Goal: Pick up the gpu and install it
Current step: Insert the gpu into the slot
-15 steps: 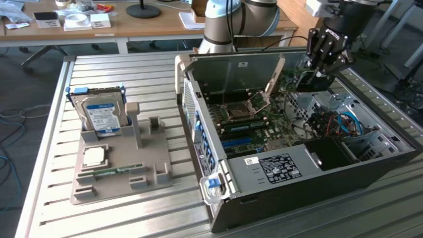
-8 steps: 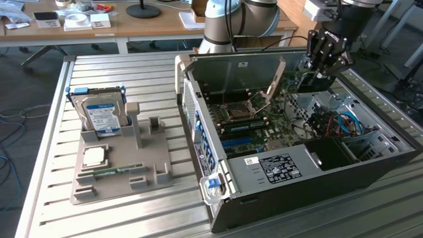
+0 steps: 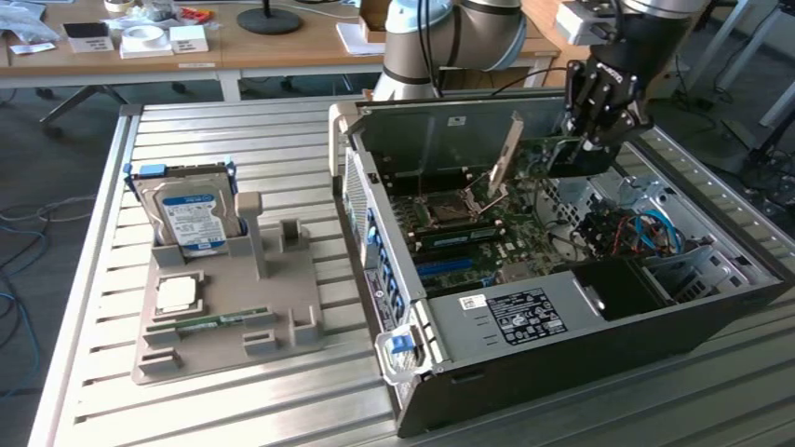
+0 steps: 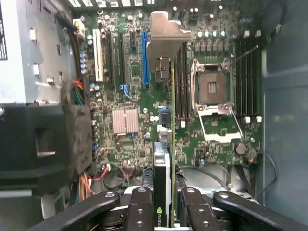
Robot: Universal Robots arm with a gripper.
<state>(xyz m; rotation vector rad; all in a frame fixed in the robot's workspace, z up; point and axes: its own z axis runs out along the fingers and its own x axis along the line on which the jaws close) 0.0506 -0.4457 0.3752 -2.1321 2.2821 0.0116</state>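
Grey slatted desk (image 3: pixel 249 410) carries a holder (image 3: pixel 286 326) with a hard drive (image 3: pixel 189 219) on the exterior view's left, wooden office tables (image 3: pixel 286 47) behind. Right of it, inside the open case (image 3: pixel 597 345), my end effector (image 3: pixel 586 149) is clamped on the gpu (image 4: pixel 162 163), held edge-down above the motherboard (image 4: pixel 125 86), I judge, so it can seat.

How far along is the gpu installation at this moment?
Done: the gpu is picked up, held by the gripper, jaws shut on it. In hand: it hangs edge-down over the motherboard inside the open case. Left: seating it; the blue slot beside it is empty.
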